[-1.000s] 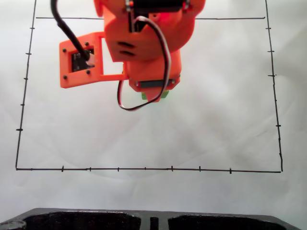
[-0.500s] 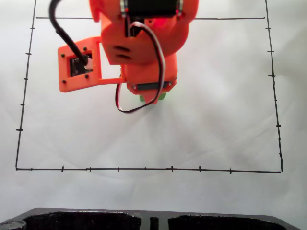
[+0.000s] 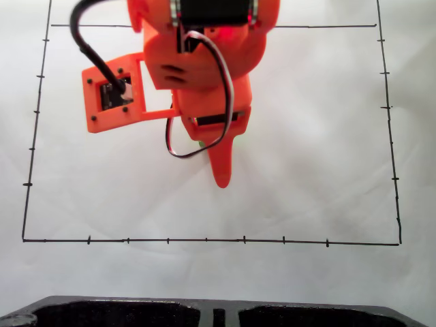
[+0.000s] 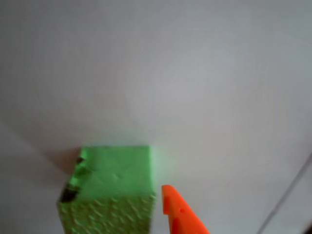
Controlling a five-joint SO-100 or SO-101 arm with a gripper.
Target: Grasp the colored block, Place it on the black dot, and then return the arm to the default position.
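Note:
In the wrist view the green cube (image 4: 114, 187) rests on the white paper, and one orange fingertip (image 4: 179, 213) stands just to its right, a small gap apart. A dark patch sits at the cube's left edge; I cannot tell whether it is the black dot, which is otherwise hidden. In the fixed view the orange arm (image 3: 204, 61) hangs over the upper middle of the paper and covers the cube. Its gripper (image 3: 216, 162) is open, the pointed jaw swung out toward the bottom of the picture. The camera plate (image 3: 112, 99) sticks out to the left.
Thin black border lines with tick marks (image 3: 204, 240) frame the white paper. A black tray edge (image 3: 136, 312) runs along the bottom of the fixed view. A black cable (image 3: 88, 41) and red-white wires (image 3: 228, 102) loop off the arm. A border line (image 4: 287, 200) crosses the wrist view's lower right.
The gripper has opened: the pointed jaw swung out and now juts downward in the fixed view. The green edge seen below the gripper earlier is now covered. The arm shifted slightly left.

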